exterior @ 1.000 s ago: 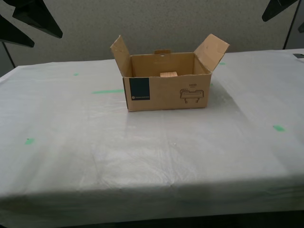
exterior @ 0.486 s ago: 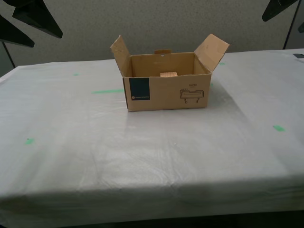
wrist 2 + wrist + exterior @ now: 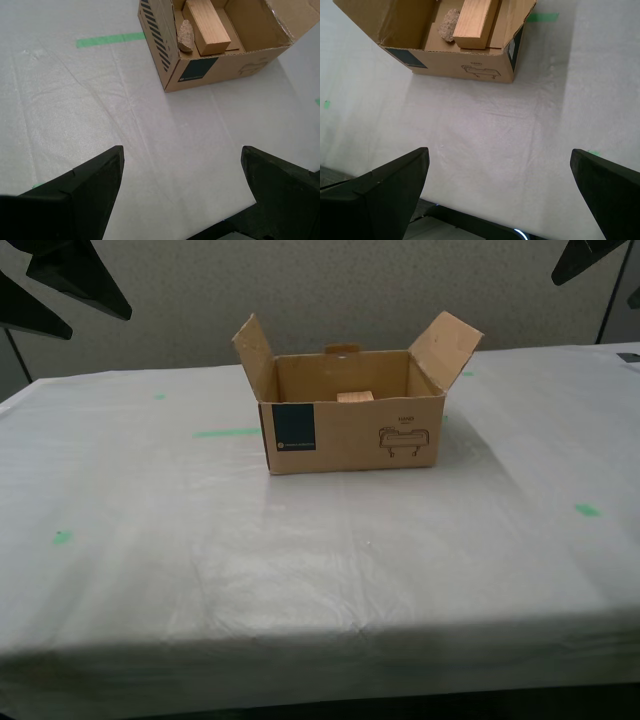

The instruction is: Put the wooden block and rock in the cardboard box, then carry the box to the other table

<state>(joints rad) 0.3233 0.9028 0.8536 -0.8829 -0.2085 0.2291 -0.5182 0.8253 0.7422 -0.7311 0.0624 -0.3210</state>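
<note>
With block (image 3: 207,25) and rock (image 3: 186,35) lying side by side inside the box (image 3: 350,430) on the cloth-covered table (image 3: 300,560): holding first gripper (image 3: 500,195) and second gripper (image 3: 182,187) wide open, empty, well clear; keeping both raised, avoiding nudging the flaps.

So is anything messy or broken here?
Nothing really stands out. The cardboard box sits upright on the cloth-covered table, flaps open, with the wooden block and the rock side by side inside. Nothing has spilled. The cloth is only a bit wrinkled. My first gripper and my second gripper hang open, away from the box.
</note>
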